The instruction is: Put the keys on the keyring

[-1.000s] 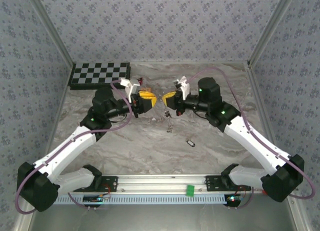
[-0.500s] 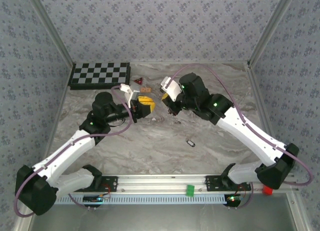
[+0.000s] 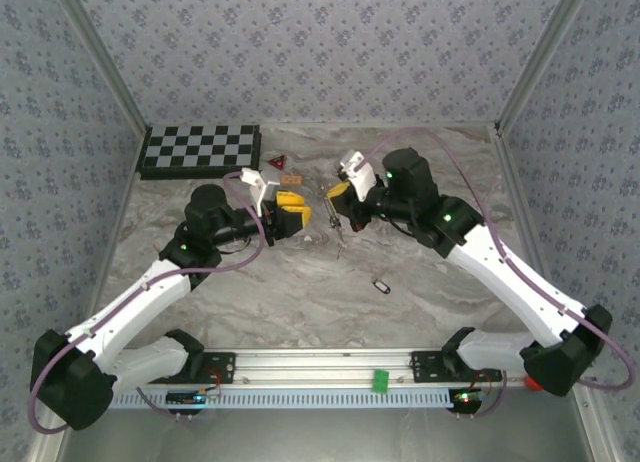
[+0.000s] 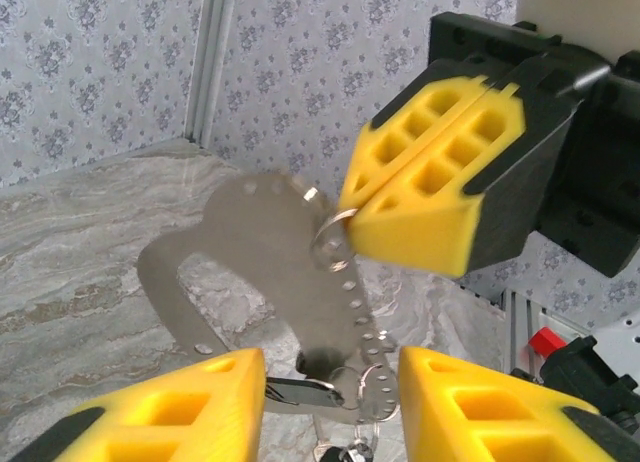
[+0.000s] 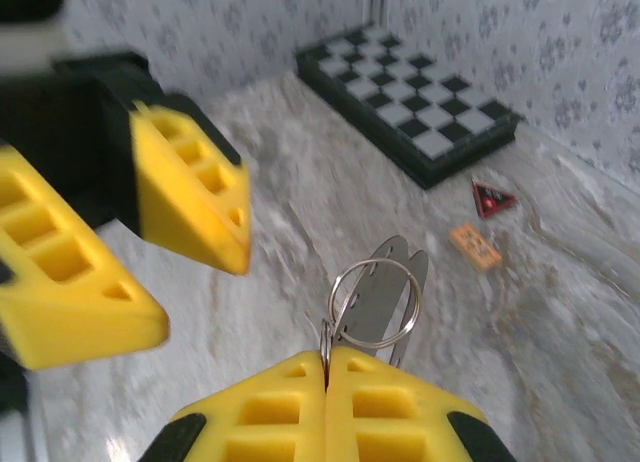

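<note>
Left end effector [image 4: 330, 387] has parted; right end effector [image 5: 327, 360] pinches the keyring [image 5: 337, 302].

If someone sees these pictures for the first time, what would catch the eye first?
The yellow-fingered right gripper, shut on a thin silvery wire keyring with a flat silvery hole-punched plate beside it, over the far half of the marbled table. The left gripper, also yellow-fingered, stands open just opposite. A black-and-white chequered board lies at the far left corner.
</note>
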`<state>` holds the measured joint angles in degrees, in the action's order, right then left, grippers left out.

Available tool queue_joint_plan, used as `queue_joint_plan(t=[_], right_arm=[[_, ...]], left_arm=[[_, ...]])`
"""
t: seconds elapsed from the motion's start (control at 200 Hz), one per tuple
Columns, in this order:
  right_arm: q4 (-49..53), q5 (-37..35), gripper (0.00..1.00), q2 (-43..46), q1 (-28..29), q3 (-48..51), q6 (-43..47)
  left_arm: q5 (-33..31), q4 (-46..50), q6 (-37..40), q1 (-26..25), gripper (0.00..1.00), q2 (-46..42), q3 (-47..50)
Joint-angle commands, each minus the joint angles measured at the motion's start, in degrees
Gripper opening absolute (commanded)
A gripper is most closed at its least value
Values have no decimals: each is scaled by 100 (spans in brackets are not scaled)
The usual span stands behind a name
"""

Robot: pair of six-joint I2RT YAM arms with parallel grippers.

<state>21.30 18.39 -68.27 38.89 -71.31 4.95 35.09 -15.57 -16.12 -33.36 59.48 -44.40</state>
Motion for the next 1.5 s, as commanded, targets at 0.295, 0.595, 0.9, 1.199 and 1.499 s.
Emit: queue_joint_plan(t=[0.295, 0.595, 0.9, 1.199, 1.499], right_arm=[[-1082, 1201, 0, 253, -207, 133, -706], [-1014, 1114, 0, 209, -38, 170, -434], [-927, 1031, 0, 160, -72, 230, -322], [45, -15, 0, -26, -90, -186, 123], [831, -552, 0, -238, 42, -542, 648]], left_arm=[[-221, -319, -229, 51, 39, 320, -802], [0, -234, -286, 53, 39, 1115, -1354], [149, -246, -248, 51, 39, 1422, -1392], [-37, -100, -120, 238, 39, 1145, -1124], [359, -204, -41, 287, 38, 1093, -966]])
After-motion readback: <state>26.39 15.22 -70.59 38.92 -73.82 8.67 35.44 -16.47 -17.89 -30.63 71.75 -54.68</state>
